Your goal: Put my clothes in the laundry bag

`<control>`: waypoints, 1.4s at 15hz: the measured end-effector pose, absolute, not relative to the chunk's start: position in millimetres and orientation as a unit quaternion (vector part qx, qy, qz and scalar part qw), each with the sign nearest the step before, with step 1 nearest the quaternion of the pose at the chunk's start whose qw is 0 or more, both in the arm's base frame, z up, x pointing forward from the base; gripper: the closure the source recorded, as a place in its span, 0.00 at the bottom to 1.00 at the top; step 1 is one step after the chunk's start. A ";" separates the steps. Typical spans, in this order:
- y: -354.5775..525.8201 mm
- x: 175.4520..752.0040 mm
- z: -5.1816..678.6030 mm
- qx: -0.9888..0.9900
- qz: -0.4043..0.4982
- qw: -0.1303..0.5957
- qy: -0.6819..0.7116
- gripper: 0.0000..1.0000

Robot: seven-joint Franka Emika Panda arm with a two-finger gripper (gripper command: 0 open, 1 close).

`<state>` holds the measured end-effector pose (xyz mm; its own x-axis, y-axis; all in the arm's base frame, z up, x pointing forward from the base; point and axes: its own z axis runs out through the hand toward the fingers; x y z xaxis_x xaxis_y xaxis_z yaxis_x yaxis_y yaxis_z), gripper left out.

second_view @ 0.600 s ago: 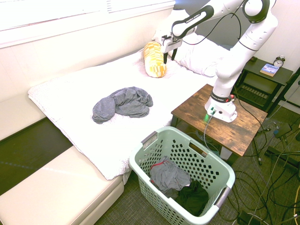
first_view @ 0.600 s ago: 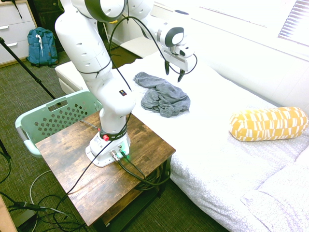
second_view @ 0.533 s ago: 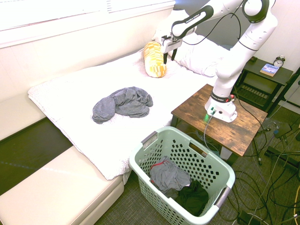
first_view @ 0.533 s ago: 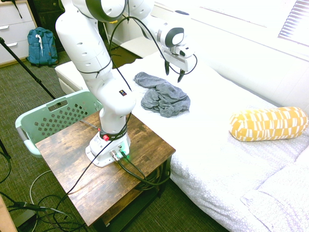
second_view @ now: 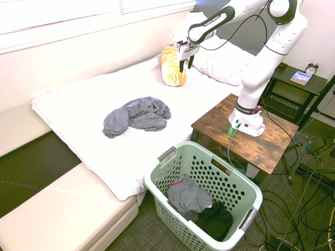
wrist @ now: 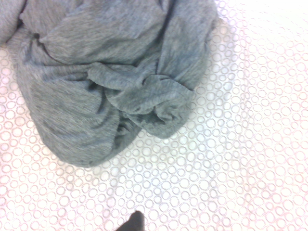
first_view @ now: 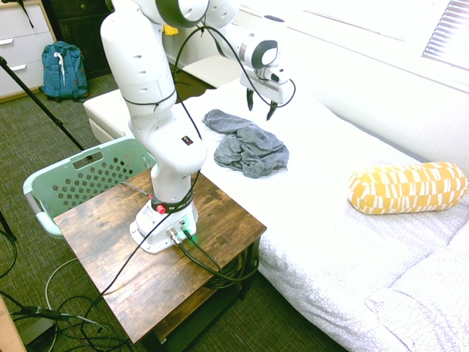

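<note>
Clothes: heap of slate-grey and grey-blue garments [first_view: 246,145], crumpled on the white bed [first_view: 344,213], roughly mid-mattress on the side nearer the side table. Nothing touching them. Wrist view shows grey folds [wrist: 106,82] lying on the circle-print cover.

Laundry bag: mint-green perforated basket [second_view: 238,184] on the floor by the bed's edge, next to the wooden side table [second_view: 272,141]. Well apart from the heap on the bed.

Basket contents: a grey garment with a red trim [second_view: 186,196] and something dark [second_view: 215,219] lie inside already.

Progress: judged partly done. Some laundry is in; the bed heap is left, not yet grasped or lifted.

Gripper: [first_view: 260,110] hangs in the air above the bed, just past the far edge of the heap, clear of the fabric. Fingers spread apart, holding nothing.

Arm pose: rises from its base on the side table, bends over at the top, forearm reaching out over the mattress, wrist pointing straight down.

Next, by my guess: shift over the heap, descend, pinch a thick fold, carry to the basket.

Surroundings: yellow-and-white bolster pillow [first_view: 407,188] further up the bed, blue backpack [first_view: 63,70] on the floor by the drawers. Neither involved.
</note>
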<state>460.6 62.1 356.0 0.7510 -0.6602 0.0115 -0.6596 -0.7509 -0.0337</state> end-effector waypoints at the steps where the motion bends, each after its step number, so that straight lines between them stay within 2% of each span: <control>1: 76.0 475.9 347.2 -0.938 -0.009 0.011 0.347 0.00; 6: 147.6 558.4 285.6 -0.952 -0.013 -0.007 0.306 0.00; 11: 183.7 622.9 172.1 -0.961 0.023 -0.018 0.275 0.00; 16: 186.4 648.8 48.5 -0.964 0.076 -0.025 0.252 0.00; 21: 177.9 638.2 -22.9 -0.962 0.132 -0.023 0.236 0.00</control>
<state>638.2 177.9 -22.9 0.8538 -0.4604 -0.2430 -0.4485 -0.8875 0.1056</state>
